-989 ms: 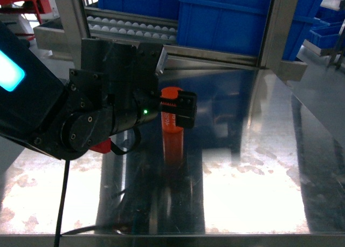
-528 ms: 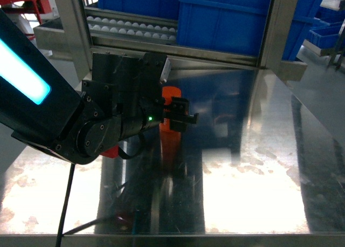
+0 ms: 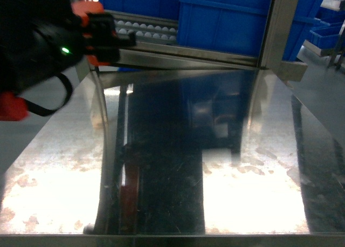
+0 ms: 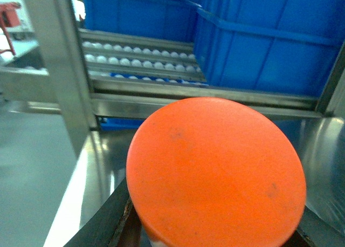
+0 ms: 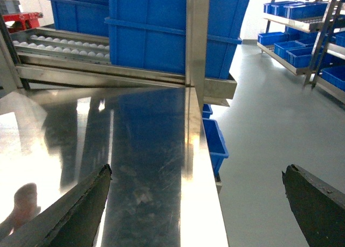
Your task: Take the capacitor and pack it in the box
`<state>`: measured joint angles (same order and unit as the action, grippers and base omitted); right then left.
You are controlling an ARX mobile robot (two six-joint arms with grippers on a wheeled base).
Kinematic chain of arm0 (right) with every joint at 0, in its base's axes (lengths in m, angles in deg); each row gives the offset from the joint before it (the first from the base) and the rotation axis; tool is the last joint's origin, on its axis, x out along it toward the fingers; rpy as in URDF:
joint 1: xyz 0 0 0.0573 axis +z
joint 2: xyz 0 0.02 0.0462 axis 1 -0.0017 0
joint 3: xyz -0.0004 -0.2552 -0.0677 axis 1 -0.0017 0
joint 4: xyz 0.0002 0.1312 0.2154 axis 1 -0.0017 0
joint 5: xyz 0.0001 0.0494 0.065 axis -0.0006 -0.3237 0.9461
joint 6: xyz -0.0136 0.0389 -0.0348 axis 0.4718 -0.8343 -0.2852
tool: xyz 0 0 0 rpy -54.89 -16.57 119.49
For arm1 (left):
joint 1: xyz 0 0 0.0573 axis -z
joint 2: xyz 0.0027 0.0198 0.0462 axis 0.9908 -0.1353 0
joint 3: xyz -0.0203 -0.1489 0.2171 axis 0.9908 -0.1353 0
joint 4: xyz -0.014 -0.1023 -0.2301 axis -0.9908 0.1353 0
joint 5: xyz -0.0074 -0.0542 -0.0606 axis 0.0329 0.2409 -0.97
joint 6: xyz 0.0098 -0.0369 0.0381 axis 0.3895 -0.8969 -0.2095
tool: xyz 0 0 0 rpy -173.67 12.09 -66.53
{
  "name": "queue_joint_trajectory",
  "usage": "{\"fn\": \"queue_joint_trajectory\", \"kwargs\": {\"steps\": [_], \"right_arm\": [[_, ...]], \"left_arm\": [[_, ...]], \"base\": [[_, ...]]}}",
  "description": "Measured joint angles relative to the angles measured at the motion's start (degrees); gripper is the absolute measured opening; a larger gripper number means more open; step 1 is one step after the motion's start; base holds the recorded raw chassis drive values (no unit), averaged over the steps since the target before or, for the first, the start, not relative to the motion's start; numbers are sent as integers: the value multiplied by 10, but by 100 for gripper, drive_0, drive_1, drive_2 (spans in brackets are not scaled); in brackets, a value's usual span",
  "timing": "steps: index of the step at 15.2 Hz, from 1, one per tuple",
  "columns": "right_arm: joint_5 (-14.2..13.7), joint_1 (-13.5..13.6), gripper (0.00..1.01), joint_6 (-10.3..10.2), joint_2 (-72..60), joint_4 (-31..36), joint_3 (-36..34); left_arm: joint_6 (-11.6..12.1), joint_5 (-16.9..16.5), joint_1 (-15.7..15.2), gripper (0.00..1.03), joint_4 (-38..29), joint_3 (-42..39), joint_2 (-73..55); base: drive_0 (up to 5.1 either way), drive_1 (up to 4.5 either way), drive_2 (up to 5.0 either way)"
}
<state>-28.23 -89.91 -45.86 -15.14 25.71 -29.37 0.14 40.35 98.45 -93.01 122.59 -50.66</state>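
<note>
Head view shows the left pincer (image 3: 110, 39) raised at the upper left of the frame, off the steel surface (image 3: 242, 171) and in front of the roller rack (image 3: 143, 27). Its black fingers are clamped on the orange capacitor (image 3: 86, 8), of which only the top end and a small patch below the fingers show; the arm body is dark and blurred, with one green indicator lit. An orange-red part of the arm sits at the far left edge.

Left wrist view is filled by the capacitor's round orange end face (image 4: 215, 171), held between the two dark fingers (image 4: 105, 223) that show at the lower corners. Behind it stand large blue bins (image 4: 269, 47), the rows of white rollers, and a grey upright post (image 4: 56, 63).

Right wrist view shows the right pincer (image 5: 197, 204) with its fingers set wide apart and nothing between them. It sits above the right edge of the steel surface (image 5: 135, 150), with grey floor (image 5: 269, 123) beyond. A blue bin (image 5: 161, 31) sits on the rack behind a steel post (image 5: 197, 36), and shelving (image 5: 318, 36) with more blue bins stands at far right.

The pink box is not visible in any view.
</note>
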Motion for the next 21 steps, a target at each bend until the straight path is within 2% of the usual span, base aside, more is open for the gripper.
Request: {"fn": "queue_joint_trajectory", "kwargs": {"steps": [2, 5, 6, 10, 11, 12, 13, 15, 21], "right_arm": [[0, 0, 98, 0, 0, 0, 0], [0, 0, 98, 0, 0, 0, 0], [0, 0, 98, 0, 0, 0, 0], [0, 0, 98, 0, 0, 0, 0], [0, 0, 98, 0, 0, 0, 0], [0, 0, 98, 0, 0, 0, 0], [0, 0, 98, 0, 0, 0, 0], [0, 0, 98, 0, 0, 0, 0], [0, 0, 98, 0, 0, 0, 0]], "left_arm": [[10, 16, -6, 46, -1, -50, 66], [13, 68, -20, 46, 51, -174, 260], [19, 75, -25, 46, 51, -197, 335], [27, 76, -27, 46, 53, -194, 339], [27, 74, -25, 46, 56, -195, 339], [23, 45, -34, 46, 126, -189, 362], [20, 24, -44, 46, 161, -203, 389], [12, 1, -66, 46, 160, -269, 441], [12, -44, -109, 46, 157, -388, 553]], "base": [[0, 0, 0], [0, 0, 0], [0, 0, 0], [0, 0, 0], [0, 0, 0], [0, 0, 0], [0, 0, 0], [0, 0, 0], [0, 0, 0]]}}
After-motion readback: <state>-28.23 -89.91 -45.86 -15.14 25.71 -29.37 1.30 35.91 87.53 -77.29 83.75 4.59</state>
